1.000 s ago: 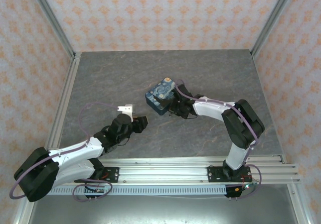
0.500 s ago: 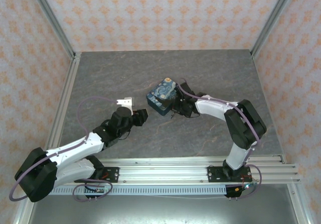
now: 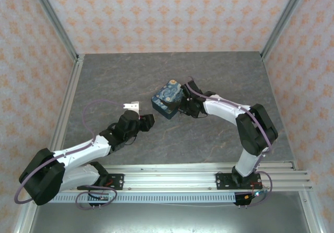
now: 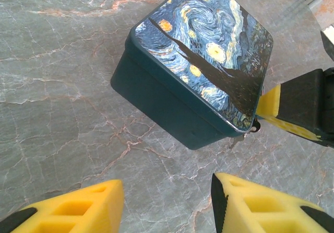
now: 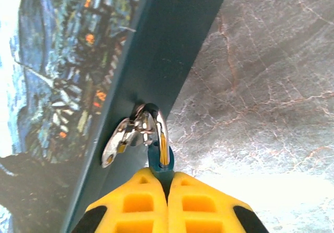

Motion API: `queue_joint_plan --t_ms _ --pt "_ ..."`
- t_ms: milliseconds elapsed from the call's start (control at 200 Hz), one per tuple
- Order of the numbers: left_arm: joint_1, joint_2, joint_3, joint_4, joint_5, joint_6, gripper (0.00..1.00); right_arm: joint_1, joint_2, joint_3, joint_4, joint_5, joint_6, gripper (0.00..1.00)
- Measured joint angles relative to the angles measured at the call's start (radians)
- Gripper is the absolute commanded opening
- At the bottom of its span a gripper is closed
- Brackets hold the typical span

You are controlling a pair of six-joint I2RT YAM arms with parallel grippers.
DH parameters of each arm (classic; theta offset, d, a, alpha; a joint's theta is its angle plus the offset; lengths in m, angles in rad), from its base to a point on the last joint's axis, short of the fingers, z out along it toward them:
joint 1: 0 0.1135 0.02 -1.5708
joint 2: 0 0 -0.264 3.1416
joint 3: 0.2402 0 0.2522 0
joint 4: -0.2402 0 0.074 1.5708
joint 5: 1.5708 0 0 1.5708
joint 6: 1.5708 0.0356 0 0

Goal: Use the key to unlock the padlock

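Patterned box point(image 3: 167, 100) rests on grey marbled table point(image 3: 219, 71).

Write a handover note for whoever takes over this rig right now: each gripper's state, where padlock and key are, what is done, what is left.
Left gripper: jaws open, empty, pointing at the box.
Right gripper: shut on the padlock, which hangs at the box's side.
The key: too small to tell apart from the metal bits there.
Done: padlock gripped and steadied.
Left: find the key, get it into the padlock, turn it, free the shackle, which looks closed.
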Motion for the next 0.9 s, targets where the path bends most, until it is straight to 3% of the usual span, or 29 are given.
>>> queue_joint_plan --t_ms 290,901 --pt "0.005 0.0 0.0 0.0 0.0 0.0 0.49 -0.019 0.008 0.0 0.02 -0.056 -0.008 0.0" --pt "0.013 -0.018 0.0 0.0 0.001 0.0 0.49 -0.028 0.057 -0.002 -0.003 -0.037 -0.01 0.0"
